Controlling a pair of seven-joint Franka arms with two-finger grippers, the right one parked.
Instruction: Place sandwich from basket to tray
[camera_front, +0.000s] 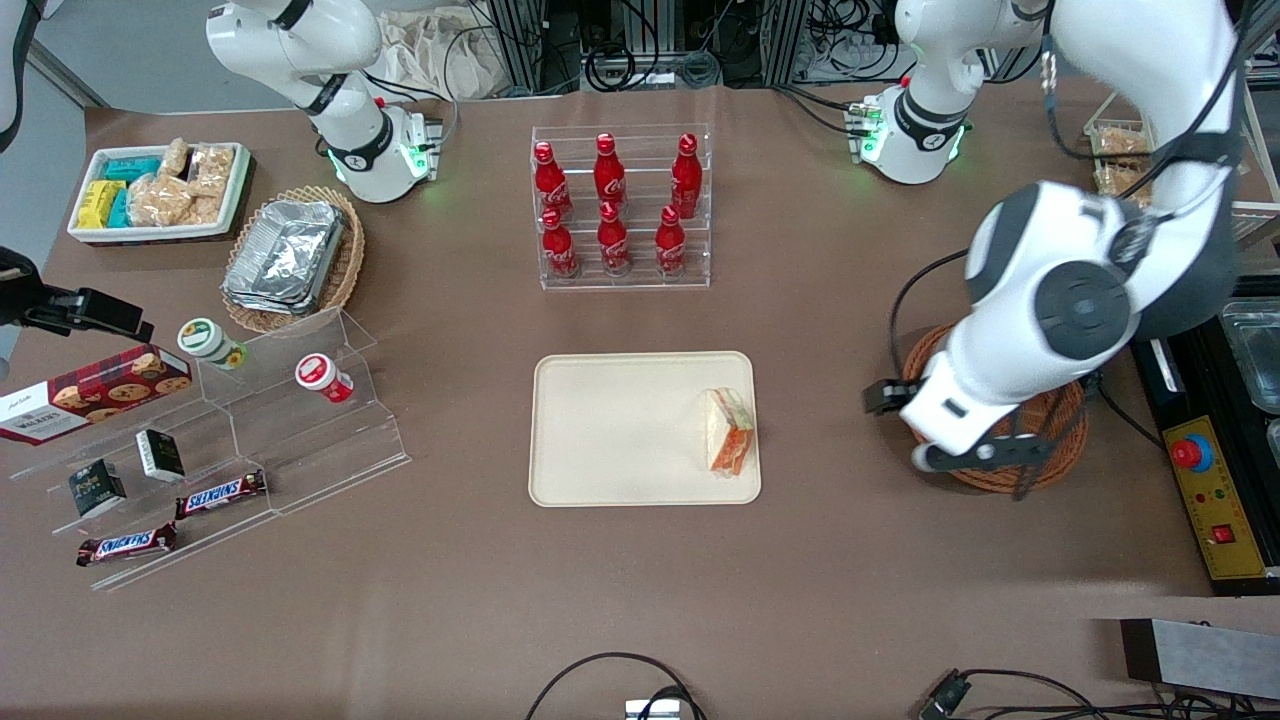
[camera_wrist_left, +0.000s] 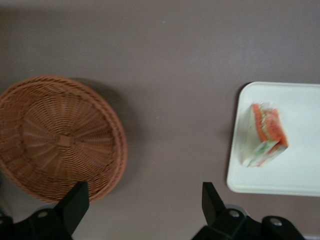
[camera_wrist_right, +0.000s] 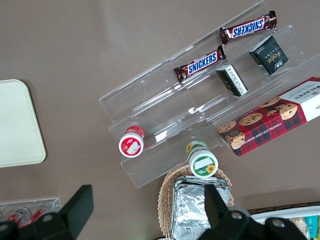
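The sandwich (camera_front: 730, 432) (camera_wrist_left: 265, 135), a pale bread wedge with green and orange-red filling, lies on the cream tray (camera_front: 620, 430) (camera_wrist_left: 300, 175), close to the tray end that faces the working arm. The round reddish-brown basket (camera_front: 1062, 440) (camera_wrist_left: 55, 135) stands beside the tray toward the working arm's end and shows nothing inside. My left gripper (camera_front: 985, 452) (camera_wrist_left: 144, 189) hangs high above the basket's rim and the bare table between basket and tray. It is open with nothing between its fingers. The arm hides much of the basket in the front view.
A clear rack of red bottles (camera_front: 620, 210) stands farther from the front camera than the tray. Toward the parked arm's end are a stepped acrylic stand (camera_front: 250, 440) with snacks, a tan basket of foil containers (camera_front: 290, 258) and a white bin (camera_front: 160, 190). A control box (camera_front: 1205, 490) borders the basket.
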